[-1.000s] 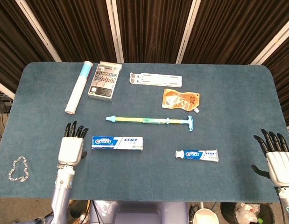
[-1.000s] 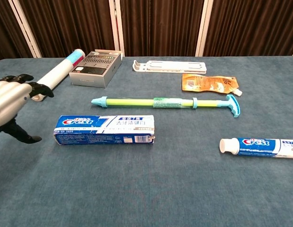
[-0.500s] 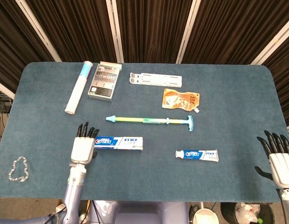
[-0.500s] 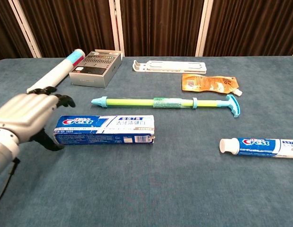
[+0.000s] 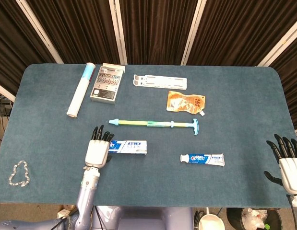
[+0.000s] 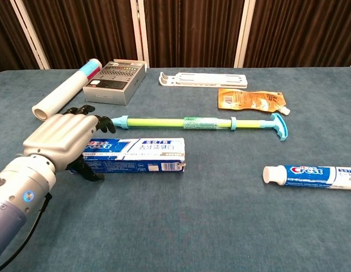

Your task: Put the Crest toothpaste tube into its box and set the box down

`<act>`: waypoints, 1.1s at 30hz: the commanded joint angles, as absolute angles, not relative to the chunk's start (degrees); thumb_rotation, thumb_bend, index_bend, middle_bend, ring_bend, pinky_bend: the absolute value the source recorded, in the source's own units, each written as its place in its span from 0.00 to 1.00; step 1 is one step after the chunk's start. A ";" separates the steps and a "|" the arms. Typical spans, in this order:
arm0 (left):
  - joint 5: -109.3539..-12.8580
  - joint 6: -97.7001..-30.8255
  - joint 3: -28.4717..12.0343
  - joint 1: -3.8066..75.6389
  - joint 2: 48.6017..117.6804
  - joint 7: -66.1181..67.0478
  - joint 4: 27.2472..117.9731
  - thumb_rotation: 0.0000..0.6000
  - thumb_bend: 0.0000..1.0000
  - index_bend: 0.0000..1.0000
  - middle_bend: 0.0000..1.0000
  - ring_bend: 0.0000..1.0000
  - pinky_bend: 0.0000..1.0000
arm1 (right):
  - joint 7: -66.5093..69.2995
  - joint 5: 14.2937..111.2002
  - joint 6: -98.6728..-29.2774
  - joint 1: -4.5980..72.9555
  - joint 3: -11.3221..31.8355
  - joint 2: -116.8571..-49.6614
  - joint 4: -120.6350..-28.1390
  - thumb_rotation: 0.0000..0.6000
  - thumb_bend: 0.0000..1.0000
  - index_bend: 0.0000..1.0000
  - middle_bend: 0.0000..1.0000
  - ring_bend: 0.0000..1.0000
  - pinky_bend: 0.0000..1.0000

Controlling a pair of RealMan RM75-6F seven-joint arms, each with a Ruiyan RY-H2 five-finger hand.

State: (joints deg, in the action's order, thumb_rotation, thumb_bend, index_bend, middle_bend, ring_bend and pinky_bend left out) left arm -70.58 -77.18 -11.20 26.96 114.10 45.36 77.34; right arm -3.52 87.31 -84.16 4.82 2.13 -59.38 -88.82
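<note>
The blue and white Crest box (image 5: 127,146) (image 6: 138,154) lies flat on the table, long side left to right. My left hand (image 5: 97,149) (image 6: 64,139) hovers over the box's left end with its fingers spread above it and the thumb (image 6: 87,170) down at the near side; no grip shows. The Crest toothpaste tube (image 5: 203,159) (image 6: 311,175) lies flat to the right of the box, white cap pointing left. My right hand (image 5: 287,165) is at the table's far right edge, fingers apart and holding nothing, well away from the tube.
A long green and blue pump rod (image 5: 155,125) lies just behind the box. Further back are an orange pouch (image 5: 186,102), a white bracket (image 5: 160,81), a grey boxed device (image 5: 106,87) and a white roll (image 5: 80,95). A bead chain (image 5: 19,173) lies at front left.
My left hand has moved right, from beside the box to over its left end. My right hand has drifted slightly toward the table's right edge. The box and tube have not moved.
</note>
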 commanded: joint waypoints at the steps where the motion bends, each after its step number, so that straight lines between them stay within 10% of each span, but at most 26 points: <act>1: -70.48 -77.09 -11.46 27.32 114.84 45.08 76.15 1.00 0.14 0.26 0.25 0.01 0.07 | -3.61 87.37 -84.51 4.54 2.05 -59.09 -88.80 1.00 0.16 0.16 0.05 0.02 0.00; 19: -71.42 -77.37 -11.37 28.69 117.89 44.42 71.61 1.00 0.42 0.36 0.36 0.08 0.07 | -2.93 86.63 -84.69 3.59 1.93 -57.94 -89.03 1.00 0.16 0.16 0.05 0.02 0.00; 33: -72.16 -78.58 -12.09 27.84 115.27 41.35 77.98 1.00 0.43 0.33 0.34 0.08 0.07 | -3.75 86.24 -85.10 3.04 2.03 -57.80 -89.33 1.00 0.15 0.16 0.05 0.02 0.00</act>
State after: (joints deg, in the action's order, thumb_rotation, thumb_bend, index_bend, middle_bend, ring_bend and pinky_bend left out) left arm -72.24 -78.75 -11.71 28.35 116.69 43.67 75.29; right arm -3.75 86.22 -85.10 3.04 2.03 -57.80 -89.31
